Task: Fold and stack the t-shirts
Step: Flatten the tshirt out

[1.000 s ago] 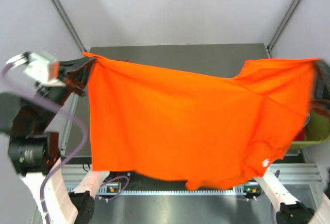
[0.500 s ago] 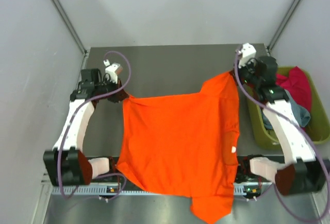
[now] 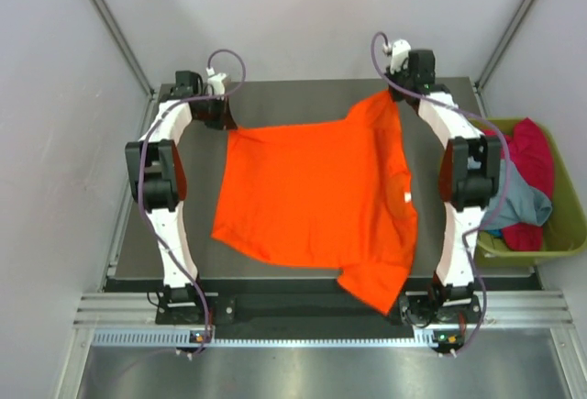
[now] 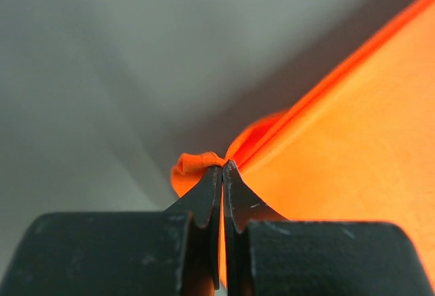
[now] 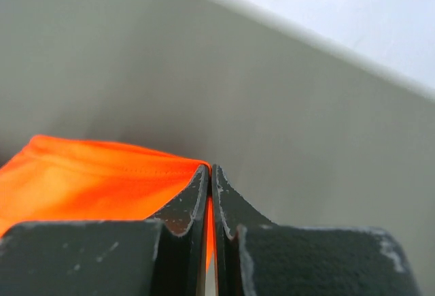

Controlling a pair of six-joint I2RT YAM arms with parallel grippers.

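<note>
the orange shirt (image 3: 316,197) lies spread across the middle of the grey table (image 3: 293,96), mostly flat, with both far corners pinched up by the arms. the left gripper (image 3: 223,119) is clenched on the far left corner; from its own camera the left gripper (image 4: 222,173) shows its jaws pressed together with a small bunch of orange cloth poking out past the tips and the orange shirt (image 4: 353,146) running off to the right as a taut edge. the right gripper (image 3: 396,94) is clamped on the far right corner near the back edge of the table; its wrist view has the right gripper (image 5: 209,173) with jaws closed on a stitched hem and the orange shirt (image 5: 88,180) falling away to the left. between the two grippers the shirt's far edge sags in a shallow line, and a strip of bare table shows behind it. the left edge slants toward the near side, with open table between it and the left arm. on the right the cloth lies just beside the right arm, and its near right corner laps over the table's front edge. off the table's right side sits a green bin (image 3: 559,234) holding a magenta shirt (image 3: 532,142) and a grey-blue shirt (image 3: 523,205), well apart from the orange one.
</note>
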